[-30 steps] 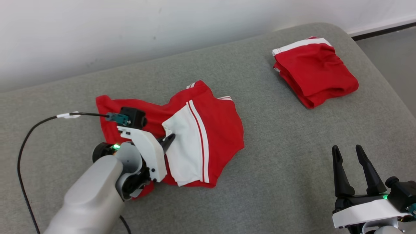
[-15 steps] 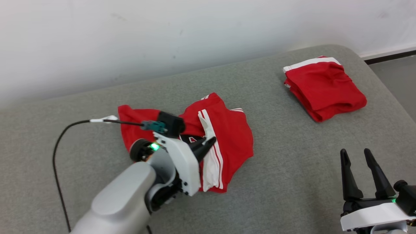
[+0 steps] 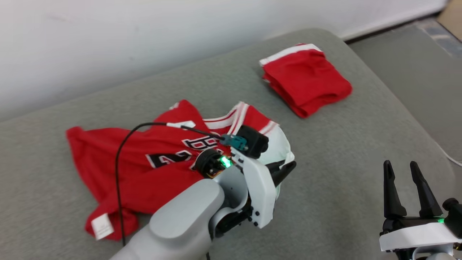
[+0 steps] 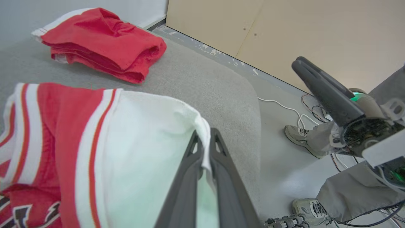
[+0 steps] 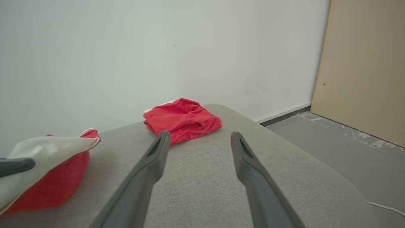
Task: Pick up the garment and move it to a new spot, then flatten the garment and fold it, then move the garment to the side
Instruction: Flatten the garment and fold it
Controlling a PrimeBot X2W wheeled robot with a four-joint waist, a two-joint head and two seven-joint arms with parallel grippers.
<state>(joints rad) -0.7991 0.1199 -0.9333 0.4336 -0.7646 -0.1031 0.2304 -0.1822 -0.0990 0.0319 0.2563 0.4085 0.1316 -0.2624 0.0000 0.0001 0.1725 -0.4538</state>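
Pinched shut with the left end effector on the white-lined edge of the jersey and, over the last second, dragged that edge rightward, opening a bunched heap into a rough spread across the middle of the grey cushion, lettering up. Probably well into the flattening stage, with wrinkles and a curled lower corner left to smooth before folding. Parked wide open and empty at lower right: the right end effector, well apart from the folded red garment.
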